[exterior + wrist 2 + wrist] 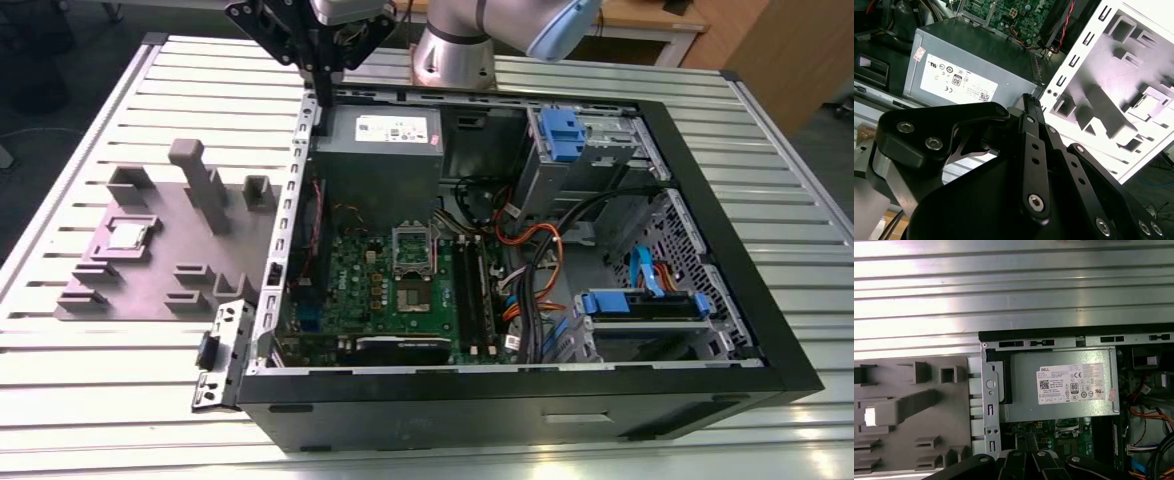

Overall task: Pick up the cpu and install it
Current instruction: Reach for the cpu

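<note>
**Gripper.** 1 gripper (324, 92) hangs above the far rim of the computer case (534, 400), over the corner nearest the power supply (380, 150). In both wrist views the 2 black linkage fingers (1033, 150) meet at their tips. The jaws are closed, with nothing held between them. In the second wrist view the fingertips point toward the edge of the power supply's top face, beside the perforated case wall. The arm (454, 45) rises behind the case.

**Cpu.** The cpu (130, 235) lies flat in a square recess of the grey fixture tray (174, 280). The tray rests on the slatted metal table (80, 400), outside the case, on the exterior view's left. In the first wrist view the cpu (870, 416) appears as a bright square on the same tray. It is well apart from the gripper and is not touched.

**Computer case.** The case lies on its side with the interior exposed. The green motherboard (354, 290) occupies the floor of the case, below the power supply in the exterior view. The silver socket frame (414, 248) sits near the middle of the board. Orange and black cables (527, 260) run between the board and the blue drive bays (641, 305) on the exterior view's right.
</note>
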Controlling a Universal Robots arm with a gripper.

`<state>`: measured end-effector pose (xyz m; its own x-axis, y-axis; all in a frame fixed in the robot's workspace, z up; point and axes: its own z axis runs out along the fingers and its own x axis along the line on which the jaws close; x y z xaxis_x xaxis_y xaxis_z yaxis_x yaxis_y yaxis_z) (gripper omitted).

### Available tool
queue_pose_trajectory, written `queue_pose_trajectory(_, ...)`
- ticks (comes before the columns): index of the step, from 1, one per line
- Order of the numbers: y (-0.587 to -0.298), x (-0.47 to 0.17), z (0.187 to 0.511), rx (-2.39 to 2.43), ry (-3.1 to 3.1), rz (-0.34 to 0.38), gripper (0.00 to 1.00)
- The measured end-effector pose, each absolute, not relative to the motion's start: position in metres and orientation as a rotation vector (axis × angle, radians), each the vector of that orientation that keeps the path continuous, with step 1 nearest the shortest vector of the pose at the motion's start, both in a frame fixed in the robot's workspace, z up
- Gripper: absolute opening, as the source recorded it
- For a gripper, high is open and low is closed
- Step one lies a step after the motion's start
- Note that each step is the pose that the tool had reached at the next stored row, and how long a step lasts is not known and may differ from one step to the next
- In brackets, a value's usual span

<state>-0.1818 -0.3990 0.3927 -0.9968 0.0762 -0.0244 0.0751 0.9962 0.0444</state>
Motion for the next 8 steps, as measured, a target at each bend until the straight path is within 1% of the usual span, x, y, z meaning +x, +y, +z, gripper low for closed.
queue_pose_trajectory(8,-0.3990,-0.1837,0.3926,0.118,3.113,0.068,0.11)
